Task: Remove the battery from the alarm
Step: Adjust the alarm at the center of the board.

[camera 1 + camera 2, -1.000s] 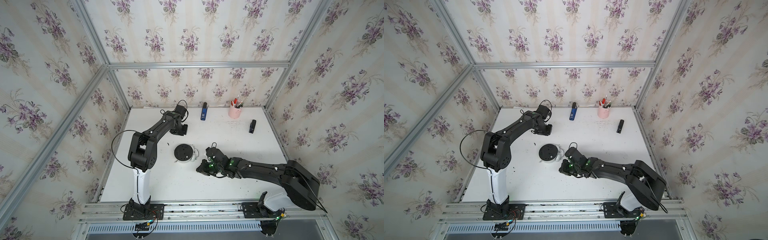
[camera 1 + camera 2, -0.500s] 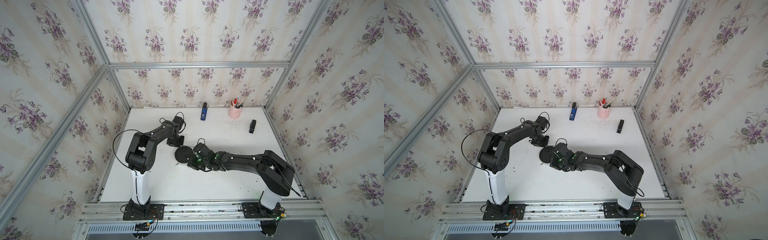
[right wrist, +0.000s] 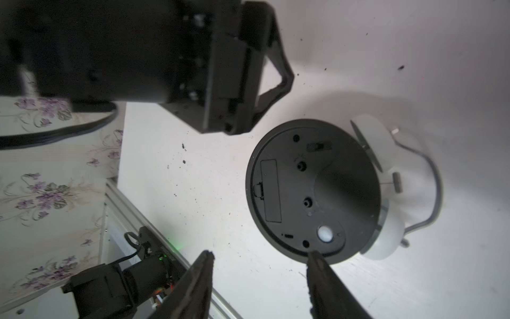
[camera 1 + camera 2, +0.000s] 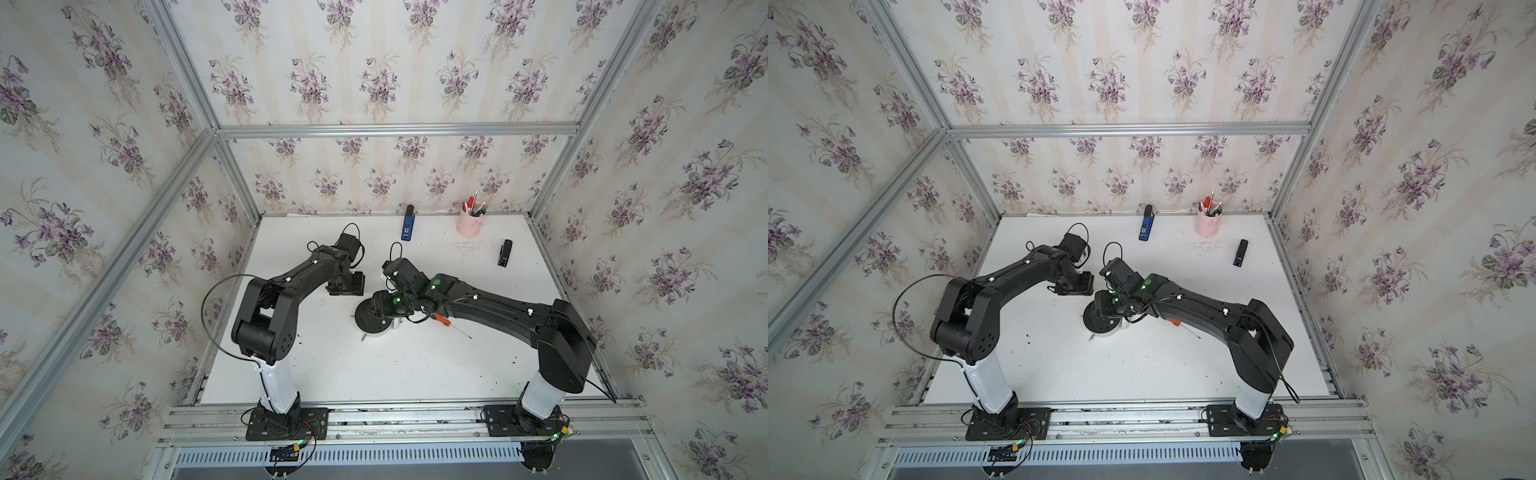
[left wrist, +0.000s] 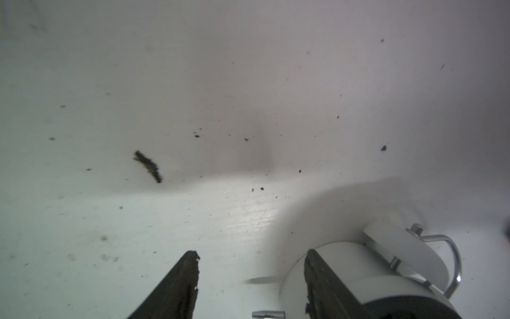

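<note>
The alarm [image 4: 371,325] [image 4: 1100,326] lies face down mid-table with its round black back panel [image 3: 314,190] up. The cover of the battery compartment [image 3: 271,190] is shut, so the battery is hidden. Above the alarm's edge my right gripper [image 3: 259,258] [image 4: 377,304] stands open and holds nothing; one fingertip [image 3: 311,256] overlaps the panel's rim. Just behind and left of the alarm is my left gripper [image 5: 251,261] [image 4: 345,286], open and empty, with one finger [image 5: 314,270] beside the alarm's white body [image 5: 345,265].
An orange-handled screwdriver [image 4: 441,319] lies on the table under the right forearm. At the back stand a blue device [image 4: 409,226], a pink cup of pens [image 4: 468,223] and a black stapler-like block [image 4: 505,252]. Dark crumbs dot the white table [image 4: 374,374].
Both grippers went from shut to open. The right gripper swung left and back to hover over the alarm. The left gripper came forward from the back of the table to the alarm's side.
</note>
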Robot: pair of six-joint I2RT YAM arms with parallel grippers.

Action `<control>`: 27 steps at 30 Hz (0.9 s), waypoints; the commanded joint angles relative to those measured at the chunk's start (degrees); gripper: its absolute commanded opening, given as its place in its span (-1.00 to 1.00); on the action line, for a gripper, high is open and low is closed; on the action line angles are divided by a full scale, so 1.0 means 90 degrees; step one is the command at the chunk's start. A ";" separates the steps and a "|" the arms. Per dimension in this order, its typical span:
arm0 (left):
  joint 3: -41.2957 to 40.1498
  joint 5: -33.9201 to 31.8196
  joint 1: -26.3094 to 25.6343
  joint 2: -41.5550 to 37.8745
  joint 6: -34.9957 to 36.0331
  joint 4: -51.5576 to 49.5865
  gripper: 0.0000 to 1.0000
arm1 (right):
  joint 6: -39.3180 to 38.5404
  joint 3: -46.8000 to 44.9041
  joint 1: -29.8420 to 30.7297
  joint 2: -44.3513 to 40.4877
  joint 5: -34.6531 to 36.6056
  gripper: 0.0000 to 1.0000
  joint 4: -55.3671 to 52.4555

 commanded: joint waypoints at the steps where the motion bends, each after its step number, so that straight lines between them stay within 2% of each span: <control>1: -0.0275 0.0123 0.0044 -0.0712 -0.0337 -0.0139 0.41 | -0.1164 0.0223 -0.0412 0.0082 -0.0166 0.23 -0.0796; 4: -0.0912 0.0839 0.0002 -0.1585 -0.0937 0.0113 0.57 | -0.1836 0.0351 -0.0883 0.0260 -0.0394 0.32 -0.0935; 6: -0.1399 0.1318 -0.0179 -0.2082 -0.1471 0.0375 0.66 | -0.2234 0.0422 -0.1124 0.0419 -0.0893 0.37 -0.0855; 8: -0.1884 0.1524 -0.0513 -0.2528 -0.1947 0.0689 0.83 | -0.2461 0.0565 -0.1206 0.0596 -0.1323 0.52 -0.0726; 9: -0.2089 0.1590 -0.0638 -0.2668 -0.2204 0.0792 0.96 | -0.2577 0.0704 -0.1213 0.0716 -0.1456 0.55 -0.0745; 10: -0.2240 0.1592 -0.0724 -0.2785 -0.2399 0.0835 0.99 | -0.2628 0.0746 -0.1216 0.0793 -0.1589 0.57 -0.0701; 13: -0.2570 0.1575 -0.0969 -0.3247 -0.2911 0.0865 1.00 | -0.2705 0.0775 -0.1206 0.1004 -0.2008 0.61 -0.0581; 16: -0.2457 0.1188 -0.1179 -0.3503 -0.3238 0.0475 1.00 | -0.2734 0.0613 -0.1201 0.1133 -0.1972 0.63 -0.0571; 18: -0.2487 0.1144 -0.1236 -0.3660 -0.3526 0.0632 1.00 | -0.2773 0.0464 -0.1202 0.1137 -0.2062 0.63 -0.0519; 23: -0.2411 0.0592 -0.1392 -0.3490 -0.3897 0.0516 0.98 | -0.2762 0.0186 -0.1204 0.1105 -0.2279 0.62 -0.0272; 27: -0.2916 0.0123 -0.1405 -0.3644 -0.4290 0.0699 0.98 | -0.2773 0.0165 -0.1150 0.1156 -0.2470 0.63 -0.0167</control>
